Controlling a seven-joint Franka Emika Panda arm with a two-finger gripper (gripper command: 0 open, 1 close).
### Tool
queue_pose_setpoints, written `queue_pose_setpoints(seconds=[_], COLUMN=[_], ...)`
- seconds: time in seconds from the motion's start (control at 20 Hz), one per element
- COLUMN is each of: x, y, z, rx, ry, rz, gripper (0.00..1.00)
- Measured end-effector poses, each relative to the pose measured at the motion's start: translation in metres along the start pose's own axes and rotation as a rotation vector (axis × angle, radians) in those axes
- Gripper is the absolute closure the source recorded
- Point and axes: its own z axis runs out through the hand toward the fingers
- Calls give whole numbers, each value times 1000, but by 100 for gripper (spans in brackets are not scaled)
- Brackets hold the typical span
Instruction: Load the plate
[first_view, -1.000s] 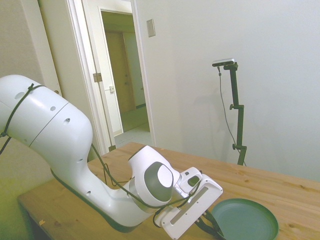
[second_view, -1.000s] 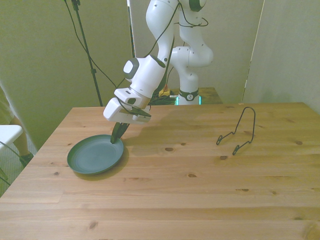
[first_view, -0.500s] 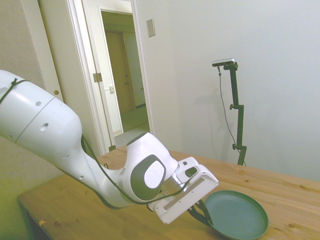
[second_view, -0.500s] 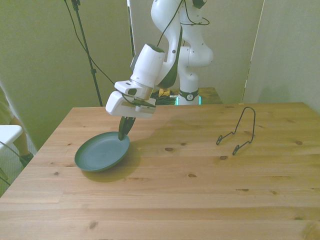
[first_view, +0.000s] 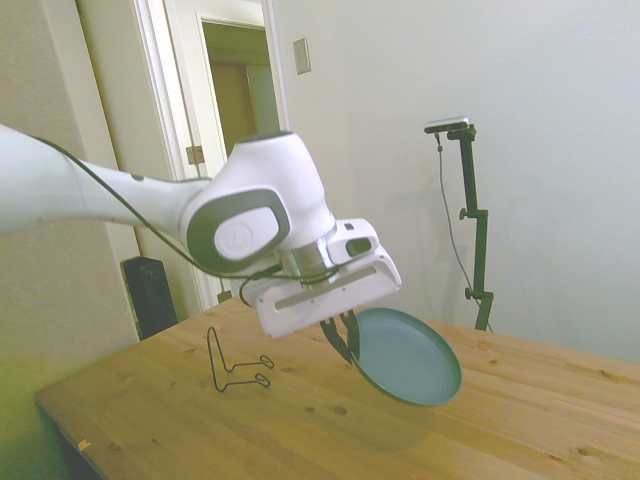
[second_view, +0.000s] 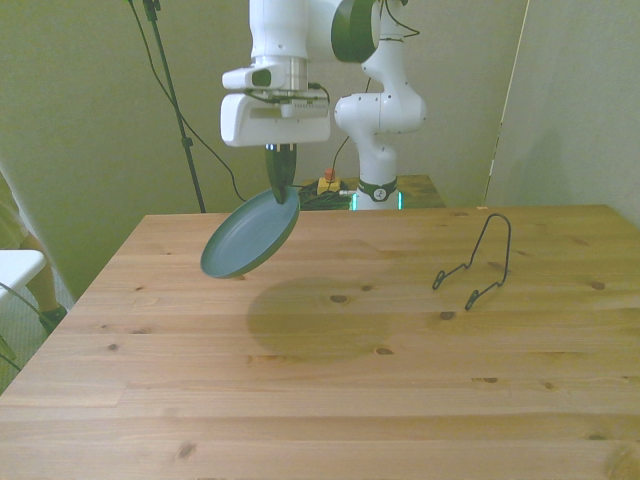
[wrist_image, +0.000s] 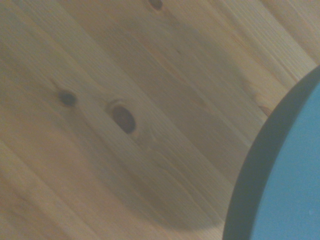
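The hand (second_view: 279, 178) pinched the plate (second_view: 250, 234) by its rim, hanging tilted above the table (second_view: 330, 390), well apart from the wire rack (second_view: 477, 262); the thin edge grip could slip in transit

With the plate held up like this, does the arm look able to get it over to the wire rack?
Probably yes. The gripper holds the plate by its rim, clear of the table, and nothing stands between it and the wire rack.
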Motion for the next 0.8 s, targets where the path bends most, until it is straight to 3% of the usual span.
queue_pose_setpoints(seconds=[0.5, 0.8], x=[25, 51], y=[-52, -72], z=[-32, -16], rx=[304, 336], ry=[-215, -274], rz=[-135, -167], gripper=[100, 100])
